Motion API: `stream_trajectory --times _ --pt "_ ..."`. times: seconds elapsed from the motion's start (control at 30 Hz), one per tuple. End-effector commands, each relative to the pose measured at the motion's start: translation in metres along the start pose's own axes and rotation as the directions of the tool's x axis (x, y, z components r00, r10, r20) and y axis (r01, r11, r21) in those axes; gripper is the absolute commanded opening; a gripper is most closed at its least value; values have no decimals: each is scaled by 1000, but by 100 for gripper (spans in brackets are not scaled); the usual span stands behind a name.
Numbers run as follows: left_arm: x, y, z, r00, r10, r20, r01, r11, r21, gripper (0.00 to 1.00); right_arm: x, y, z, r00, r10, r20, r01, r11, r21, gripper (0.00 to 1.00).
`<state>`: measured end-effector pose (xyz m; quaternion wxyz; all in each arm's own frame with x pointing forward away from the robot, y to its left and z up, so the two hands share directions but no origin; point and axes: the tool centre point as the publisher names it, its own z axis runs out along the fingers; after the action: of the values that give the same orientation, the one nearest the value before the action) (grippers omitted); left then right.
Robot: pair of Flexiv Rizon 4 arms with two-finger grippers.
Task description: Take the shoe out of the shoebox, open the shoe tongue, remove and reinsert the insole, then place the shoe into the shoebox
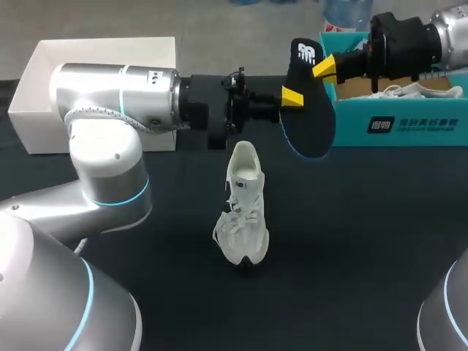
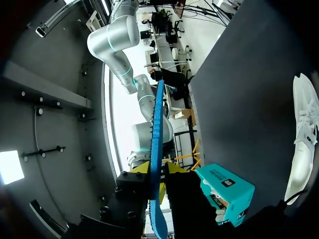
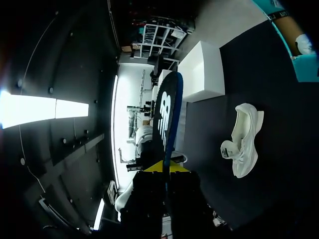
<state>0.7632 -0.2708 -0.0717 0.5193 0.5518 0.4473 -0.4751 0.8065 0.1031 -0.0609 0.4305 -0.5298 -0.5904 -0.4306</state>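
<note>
The insole [image 1: 307, 110] is held flat in the air. Its long axis is nearly level, with the logo end far and the broader end near. It hangs above the table [image 1: 365, 241], between the shoe [image 1: 241, 212] and the shoebox [image 1: 395, 124], just in front of the shoebox's near left corner. It is dark, with a white logo and a blue rim. In the left wrist view it is seen edge-on as a thin blue strip.

The left arm [image 1: 110, 91] is stretched level from the left, across the far part of the table. The left gripper [image 2: 158, 168] is clamped on the insole, one yellow tip on each face. The right arm [image 1: 409, 44] comes in from the far right, above the shoebox. The right gripper [image 3: 167, 167] is likewise closed on the insole, nearer its far end.

The shoe stands on its sole at the middle of the table. Its long axis runs from far to near, heel at the far end and toe toward the near edge. It is white and laced, and its mouth gapes open.

The shoebox is teal and lies at the far right, with a second shoe [image 1: 420, 90] seen inside it. A white box [image 1: 95, 51] lies at the far left, behind the left arm.
</note>
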Motion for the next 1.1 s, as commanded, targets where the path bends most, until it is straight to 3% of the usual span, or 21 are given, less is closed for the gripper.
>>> stream_trajectory --times 0.03,0.13,0.17,0.2,0.23,0.7,1.1 --pt "1 2 6 1000 -2 -2 2 1000 4 0 0 -2 2 1000 1 1 -1 1000 -8 0" --pt "2 3 5 1000 -5 -1 5 1000 3 0 0 -2 2 1000 4 2 -4 1000 -10 0" --pt "2 3 5 1000 -5 -3 5 1000 3 0 0 -2 2 1000 4 3 -4 1000 -11 9" --pt "2 3 5 1000 -6 -6 6 1000 4 0 0 -2 1 1000 4 4 -4 1000 -19 45" --pt "3 4 4 1000 -7 -9 7 1000 4 0 0 -2 0 1000 0 9 0 1000 -31 100" --pt "7 18 -11 998 -60 -7 60 998 8 0 10 -20 -19 992 -120 -28 114 981 -157 100" --pt "7 29 -26 996 -86 9 86 996 12 0 -2 -50 -27 990 -118 -79 99 971 -217 100"
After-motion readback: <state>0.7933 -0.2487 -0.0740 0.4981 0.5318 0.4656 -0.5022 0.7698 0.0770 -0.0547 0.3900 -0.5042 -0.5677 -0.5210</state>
